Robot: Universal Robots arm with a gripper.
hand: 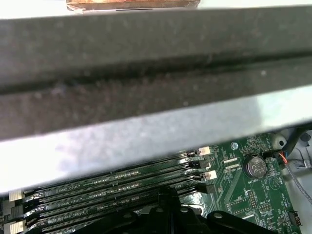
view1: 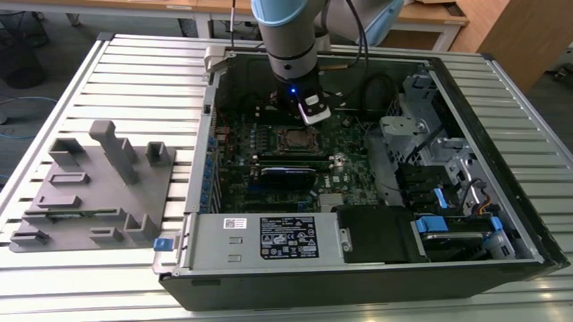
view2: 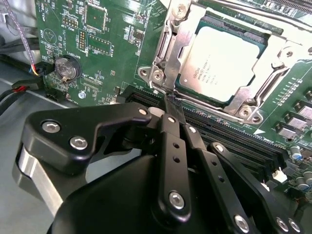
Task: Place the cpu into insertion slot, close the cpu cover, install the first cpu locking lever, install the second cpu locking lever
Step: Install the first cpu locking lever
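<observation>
A: Looking into the open case (view1: 501, 201), what surrounds the gripper (view2: 168, 100)?

B: RAM slots (view2: 234, 134) lie just beside its tips; a coin battery (view2: 66, 67) sits near the board's (view2: 102, 44) edge, and a grey rack (view1: 90, 188) stands on the table (view1: 134, 74) outside.

A: The fingers?

B: Closed together, the tips touching a thin lever (view2: 165, 68) at the cover's (view2: 278, 46) corner.

A: The cpu (view2: 222, 61)?

B: Seated in the slot (view2: 251, 100), cover down around it. Its print is too small to read.

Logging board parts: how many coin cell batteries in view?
1. The coin cell battery sits on the green motherboard, in both wrist views; more may hide behind the gripper.
</observation>
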